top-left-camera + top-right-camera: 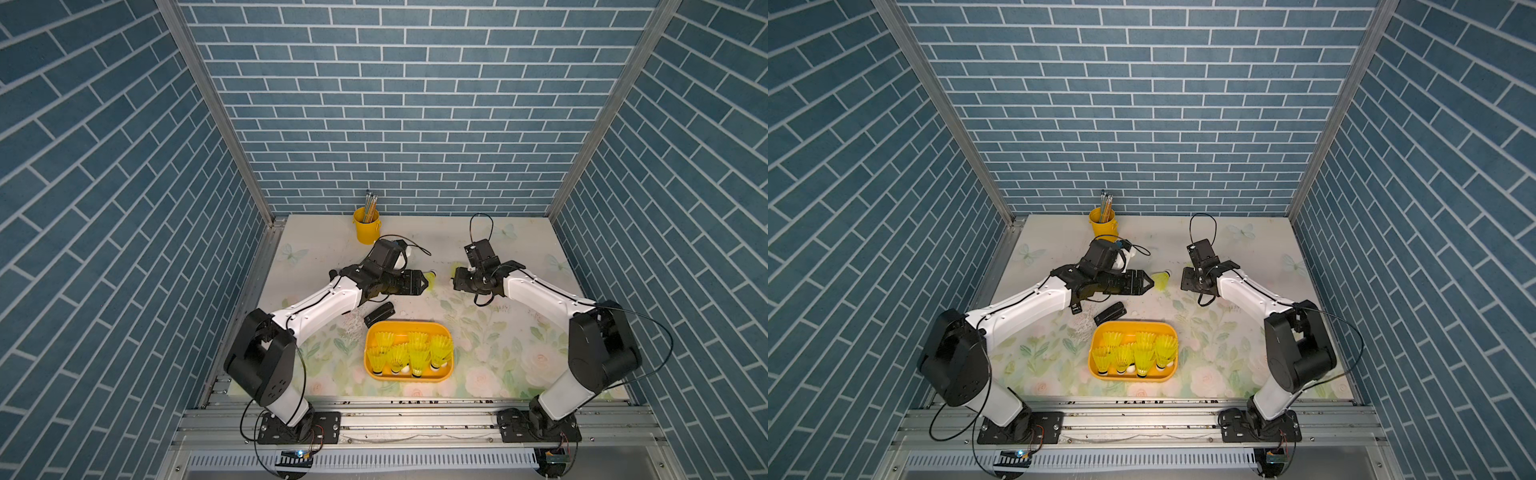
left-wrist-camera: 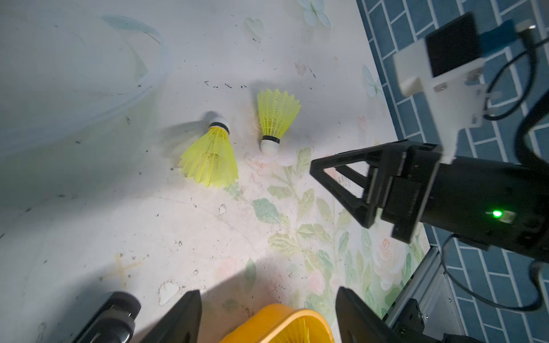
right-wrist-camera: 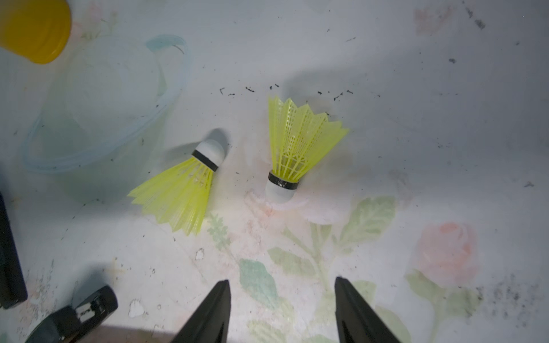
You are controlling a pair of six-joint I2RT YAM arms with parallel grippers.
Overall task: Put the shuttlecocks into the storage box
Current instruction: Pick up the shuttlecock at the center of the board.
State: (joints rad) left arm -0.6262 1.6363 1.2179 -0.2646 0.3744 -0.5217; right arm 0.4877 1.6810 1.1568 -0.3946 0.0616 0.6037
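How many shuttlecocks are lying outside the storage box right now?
2 shuttlecocks. Both lie on the table beyond the storage box, side by side without touching: one and the other, tips pointing roughly opposite ways. More may be hidden under the left arm.

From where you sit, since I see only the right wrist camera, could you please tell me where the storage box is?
Observer: The storage box sits near the front edge of the table, about centred.
Operator: Thank you. Is anything in it?
Observer: Yes, several shuttlecocks are already inside.
Operator: And the left gripper?
Observer: The left gripper is open and holds nothing.
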